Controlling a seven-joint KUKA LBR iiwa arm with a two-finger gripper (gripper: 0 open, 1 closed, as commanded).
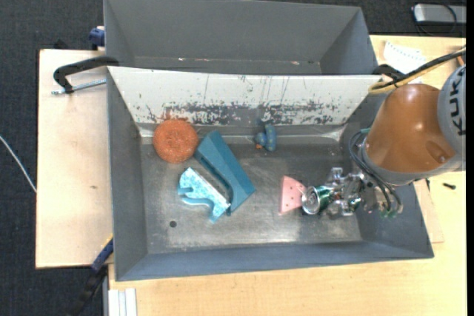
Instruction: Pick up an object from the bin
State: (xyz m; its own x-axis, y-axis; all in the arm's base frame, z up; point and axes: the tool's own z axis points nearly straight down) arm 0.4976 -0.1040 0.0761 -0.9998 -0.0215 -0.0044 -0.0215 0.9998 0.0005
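My gripper [339, 197] is low in the bin's right front corner, just above the floor. Directly to its left lies a pink wedge with small dots [291, 195], almost touching the gripper's left end. A small green and silver round piece [320, 198] shows at that end; I cannot tell whether it is a loose thing or part of the gripper. A small blue figure [265, 137] stands by the back wall, up and to the left of the gripper.
In the left half lie an orange ball [175, 140], a dark teal block [226, 169] and a light blue and white piece [198, 189] leaning against it. The arm's orange cover hangs over the bin's right wall.
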